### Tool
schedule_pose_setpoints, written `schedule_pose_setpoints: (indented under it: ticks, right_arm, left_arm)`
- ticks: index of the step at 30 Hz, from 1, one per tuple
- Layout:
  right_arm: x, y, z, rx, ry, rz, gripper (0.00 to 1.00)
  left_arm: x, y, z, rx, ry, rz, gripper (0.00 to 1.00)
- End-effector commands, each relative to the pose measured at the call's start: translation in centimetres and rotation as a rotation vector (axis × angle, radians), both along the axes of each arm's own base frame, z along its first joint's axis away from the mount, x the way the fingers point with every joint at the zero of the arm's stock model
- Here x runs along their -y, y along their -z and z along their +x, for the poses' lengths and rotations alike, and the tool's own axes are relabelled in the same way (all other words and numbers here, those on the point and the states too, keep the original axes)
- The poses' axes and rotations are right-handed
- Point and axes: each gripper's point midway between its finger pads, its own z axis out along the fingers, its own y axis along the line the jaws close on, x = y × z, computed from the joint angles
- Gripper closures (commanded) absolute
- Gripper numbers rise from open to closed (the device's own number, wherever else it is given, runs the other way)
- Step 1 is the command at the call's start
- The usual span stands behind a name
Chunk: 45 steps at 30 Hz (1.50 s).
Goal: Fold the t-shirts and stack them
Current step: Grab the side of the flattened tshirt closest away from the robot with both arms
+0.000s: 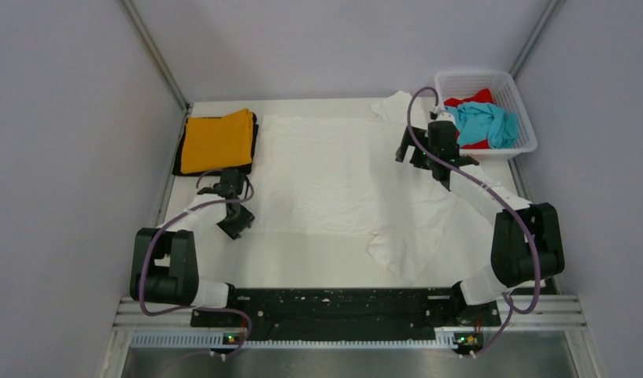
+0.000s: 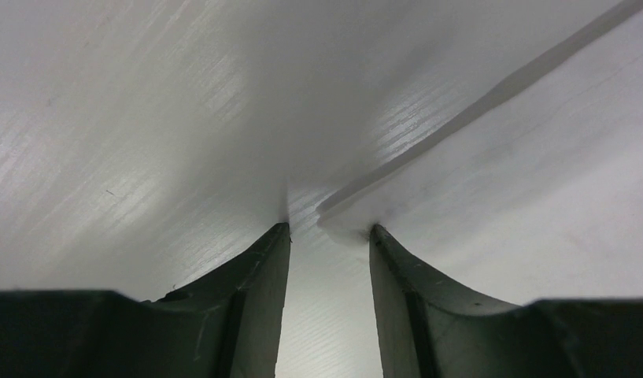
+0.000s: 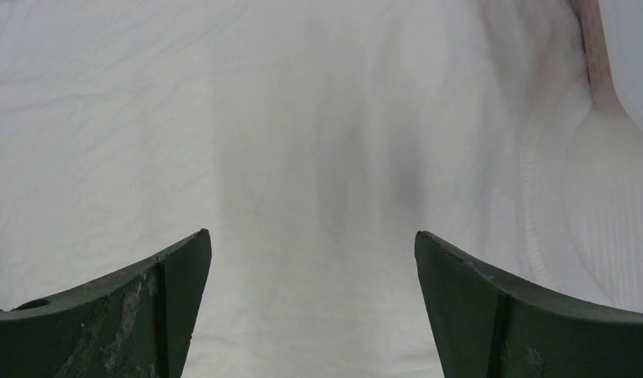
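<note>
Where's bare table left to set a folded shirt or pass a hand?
Widest: the near strip of table between the white shirt and the black base plate. A thin strip lies past that shirt's far edge. Crowded: far left, orange shirt on a black shirt; far right, the basket.

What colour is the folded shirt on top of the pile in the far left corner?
The folded shirt is orange, best seen from the top camera.

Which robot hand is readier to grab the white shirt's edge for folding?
Probably the left hand. Its fingers sit close on either side of the white shirt's edge. The right hand hangs wide open over flat cloth, with no edge between its fingers.
</note>
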Motion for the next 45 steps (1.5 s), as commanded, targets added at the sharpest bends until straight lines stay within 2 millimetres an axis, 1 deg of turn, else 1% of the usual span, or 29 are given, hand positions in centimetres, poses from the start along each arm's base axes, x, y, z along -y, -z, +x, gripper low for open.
schedule_pose_setpoints:
  ticks: [1,4,8,10,12,14,17,19,22,24,26,27,29,30,31,33,35,37,39,41,43,45]
  right_arm:
    - [0.5,-1.3,-0.3,0.032,0.029,0.002,0.01]
    - [0.7,-1.1,-0.6,0.027,0.032,-0.002,0.01]
    - [1.1,-1.0,-1.1,0.025,0.049,-0.014,0.01]
    - [1.4,-0.9,-1.4,0.015,0.06,-0.023,0.01]
    - [1.5,-0.7,-1.8,0.001,0.059,-0.026,0.01]
    - [1.5,-0.5,-2.3,-0.011,0.057,-0.021,0.01]
    - [1.6,0.1,-3.4,-0.043,0.059,-0.02,0.02]
    - [1.4,0.3,-4.3,-0.07,0.052,-0.024,0.02]
    - [0.5,0.7,-6.1,-0.132,0.005,-0.073,0.02]
    - [-0.4,1.3,-8.0,-0.187,-0.036,-0.129,0.02]
    - [-1.2,2.1,-10.3,-0.25,-0.082,-0.168,0.02]
    - [-1.9,2.7,-11.8,-0.287,-0.117,-0.19,0.02]
    - [-2.6,3.5,-14.7,-0.352,-0.169,-0.23,0.02]
    - [-3.0,4.0,-16.3,-0.39,-0.211,-0.249,0.05]
    - [-3.1,4.4,-18.0,-0.431,-0.248,-0.265,0.06]
    - [-2.6,5.4,-21.7,-0.539,-0.287,-0.291,0.08]
    - [-2.4,5.8,-24.6,-0.606,-0.307,-0.292,0.09]
    - [-3.3,6.1,-27.1,-0.657,-0.342,-0.235,0.12]
    - [-4.1,6.8,-29.1,-0.694,-0.359,-0.185,0.15]
    - [-4.2,8.0,-31.0,-0.743,-0.379,-0.174,0.18]
    - [-4.6,8.9,-32.2,-0.781,-0.408,-0.155,0.26]
    - [-4.9,9.7,-32.8,-0.791,-0.421,-0.15,0.31]
  left_arm:
    - [0.0,1.0,-0.3,-0.038,-0.015,-0.007,0.54]
    - [-0.1,1.3,-0.4,-0.057,-0.01,0.005,0.58]
    - [0.3,1.6,0.0,-0.063,0.001,-0.018,0.63]
    - [0.5,1.6,0.2,-0.057,0.006,-0.027,0.71]
    - [0.5,1.8,0.3,-0.058,0.012,-0.026,0.76]
    - [0.6,1.9,0.5,-0.06,0.016,-0.027,0.84]
    - [0.6,1.9,0.9,-0.062,0.021,-0.029,1.0]
    - [0.7,1.9,1.0,-0.058,0.028,-0.031,1.0]
    - [0.7,1.8,1.0,-0.057,0.037,-0.029,1.0]
    - [0.5,1.6,0.9,-0.051,0.035,-0.022,1.0]
    - [0.4,1.4,0.9,-0.046,0.034,-0.018,1.0]
    - [0.4,1.3,0.9,-0.04,0.033,-0.017,1.0]
    - [0.4,1.2,0.9,-0.033,0.032,-0.015,1.0]
    - [0.4,1.2,0.9,-0.035,0.032,-0.014,1.0]
    - [0.3,1.2,0.9,-0.033,0.031,-0.013,1.0]
    - [0.3,1.2,0.8,-0.035,0.032,-0.012,1.0]
    - [0.3,1.3,0.8,-0.038,0.034,-0.011,1.0]
    - [0.3,1.3,0.7,-0.041,0.033,-0.012,1.0]
    - [0.4,1.3,0.6,-0.042,0.032,-0.017,1.0]
    - [0.5,1.4,0.5,-0.043,0.034,-0.021,1.0]
    - [0.5,1.5,0.5,-0.045,0.033,-0.025,1.0]
    - [0.6,1.6,0.4,-0.05,0.034,-0.029,1.0]
